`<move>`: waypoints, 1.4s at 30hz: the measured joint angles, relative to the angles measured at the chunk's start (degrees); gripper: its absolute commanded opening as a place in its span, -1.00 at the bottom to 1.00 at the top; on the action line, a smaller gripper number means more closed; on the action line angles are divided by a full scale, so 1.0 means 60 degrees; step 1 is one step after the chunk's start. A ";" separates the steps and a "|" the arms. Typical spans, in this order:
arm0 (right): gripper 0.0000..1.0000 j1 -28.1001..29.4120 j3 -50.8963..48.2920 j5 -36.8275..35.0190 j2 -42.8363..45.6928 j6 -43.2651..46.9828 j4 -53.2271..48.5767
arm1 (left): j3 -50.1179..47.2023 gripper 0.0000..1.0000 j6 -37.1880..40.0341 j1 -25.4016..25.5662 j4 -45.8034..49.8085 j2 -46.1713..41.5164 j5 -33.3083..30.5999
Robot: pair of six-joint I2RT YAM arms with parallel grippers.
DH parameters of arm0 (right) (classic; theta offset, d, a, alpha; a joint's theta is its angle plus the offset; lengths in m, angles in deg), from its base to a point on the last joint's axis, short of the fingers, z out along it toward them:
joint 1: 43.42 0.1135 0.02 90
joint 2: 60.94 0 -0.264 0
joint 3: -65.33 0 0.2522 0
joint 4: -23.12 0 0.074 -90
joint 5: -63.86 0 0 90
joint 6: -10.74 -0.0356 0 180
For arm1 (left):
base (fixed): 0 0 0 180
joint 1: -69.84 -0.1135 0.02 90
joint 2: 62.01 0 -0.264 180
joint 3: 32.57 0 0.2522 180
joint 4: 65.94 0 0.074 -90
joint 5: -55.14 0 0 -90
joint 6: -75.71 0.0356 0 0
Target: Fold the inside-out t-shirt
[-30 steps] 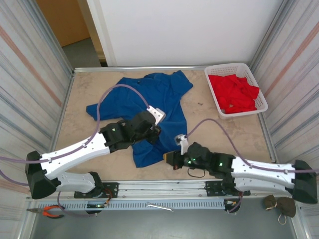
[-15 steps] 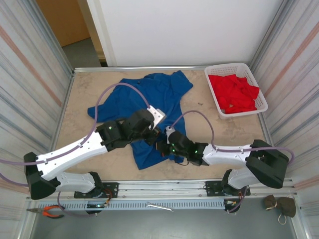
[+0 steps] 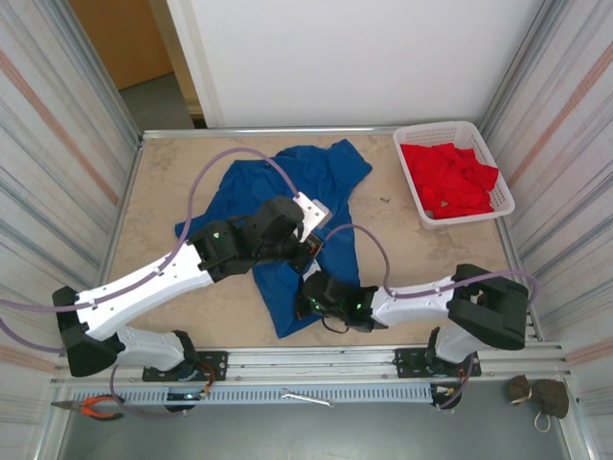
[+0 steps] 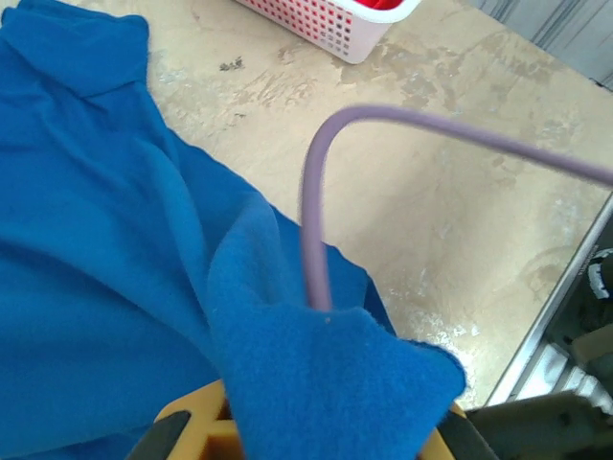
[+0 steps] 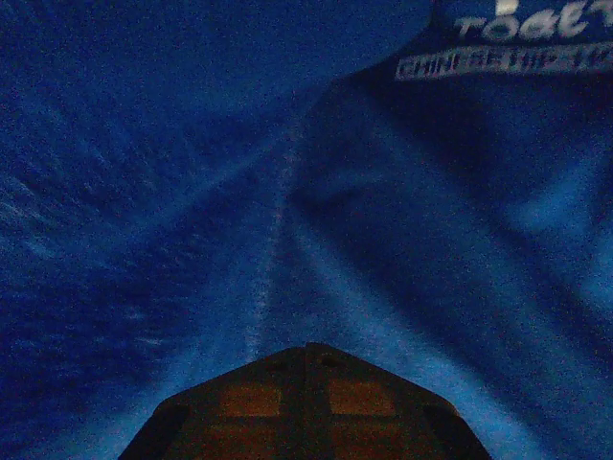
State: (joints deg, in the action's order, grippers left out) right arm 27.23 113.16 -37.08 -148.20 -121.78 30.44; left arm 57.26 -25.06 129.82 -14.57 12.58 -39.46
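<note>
The t-shirt (image 4: 115, 240) fabric is pinched in the left gripper (image 4: 311, 436); its fingertips are partly hidden. In the right wrist view, the white printed lettering (image 5: 522, 43) is blurred and cut off at the top edge. The basket (image 4: 330, 24) is cropped in the left wrist view.

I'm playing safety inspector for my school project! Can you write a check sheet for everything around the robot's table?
Surface: beige table, stained.
Job's things: blue t-shirt crumpled mid-table, not folded.
Clutter: white basket of red cloth at the far right; pliers beyond the near edge.
Grippers: left gripper shut on the blue t-shirt; right gripper shut, buried in blue cloth, grip unclear.
Cables: purple cables loop above the blue t-shirt.
Surroundings: ribbed side walls, white back panel.
</note>
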 measured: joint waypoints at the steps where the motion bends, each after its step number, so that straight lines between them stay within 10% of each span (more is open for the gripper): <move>1: -1.00 -0.0051 0.0000 0.0004 -0.0226 -0.0073 0.0087 | 0.0051 -1.00 0.0000 0.0000 -0.0007 0.0044 0.0073; 13: -1.00 -0.3206 0.0441 0.1337 -0.1005 -0.0339 0.0667 | 0.0124 -1.00 -0.0182 0.0153 0.0266 -0.0586 0.0703; 26: -1.00 -0.1905 0.1960 0.0412 -0.2160 -0.1497 0.0160 | 0.0714 -1.00 -0.0510 0.0331 -0.0018 0.0076 0.1366; 36: -1.00 -0.3417 0.2834 0.1075 -0.3417 -0.2339 0.0135 | 0.1865 -1.00 -0.0991 0.2218 -0.0794 0.1304 0.1038; 42: -0.49 -0.3428 0.2940 0.1585 -0.3439 -0.2492 0.0288 | 0.1672 -1.00 -0.1260 0.2433 -0.1468 0.1439 0.1504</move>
State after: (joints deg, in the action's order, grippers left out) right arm 6.67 130.79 -27.57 -168.84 -136.73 32.17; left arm 67.30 -32.62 144.42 -23.38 21.21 -30.43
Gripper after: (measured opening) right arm 0.190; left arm 0.053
